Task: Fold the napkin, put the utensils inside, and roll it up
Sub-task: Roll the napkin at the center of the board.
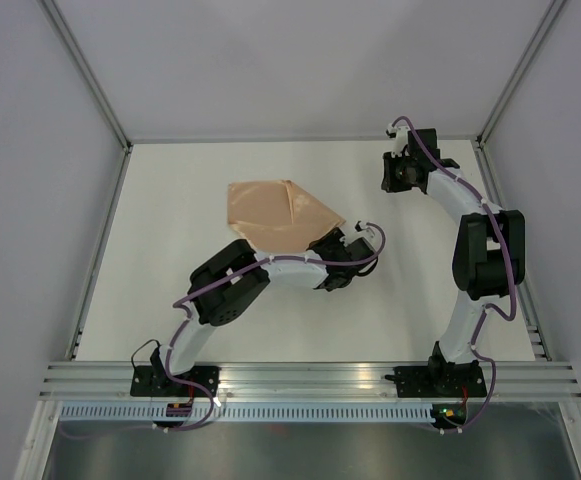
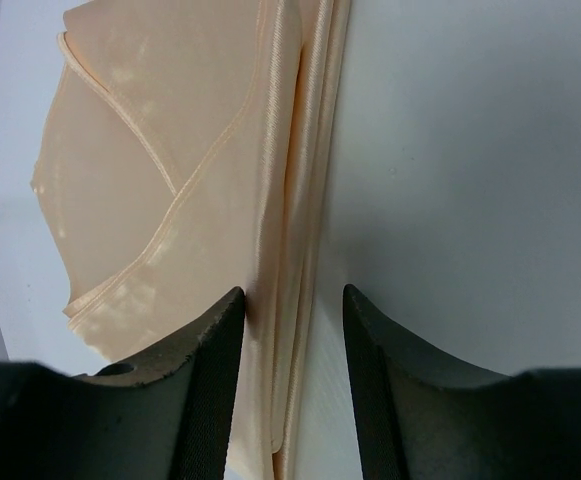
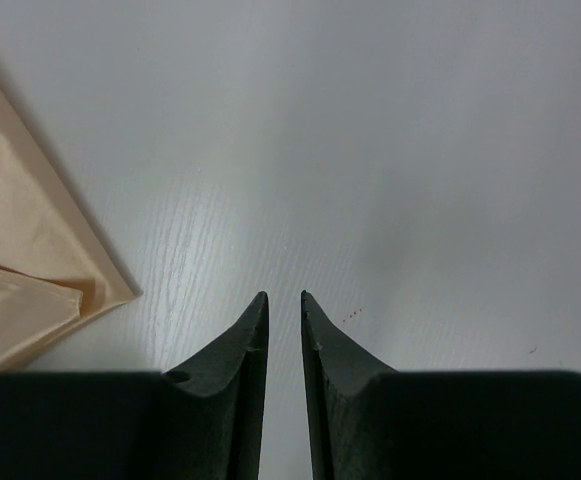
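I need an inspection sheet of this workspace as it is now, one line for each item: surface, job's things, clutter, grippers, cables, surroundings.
Surface: white table, matt, no stains seen.
Job's things: napkin partly folded, lying flat near the middle of the table; utensils not seen.
Clutter: nothing seen.
Grippers: left gripper low at the napkin's folded edge, fingers apart with that edge between them; right gripper over bare table beside a napkin corner, fingers a narrow gap apart, nothing between.
Cables: purple cables run along both arms, none on the napkin.
Surroundings: grey walls; aluminium rail at the near edge.
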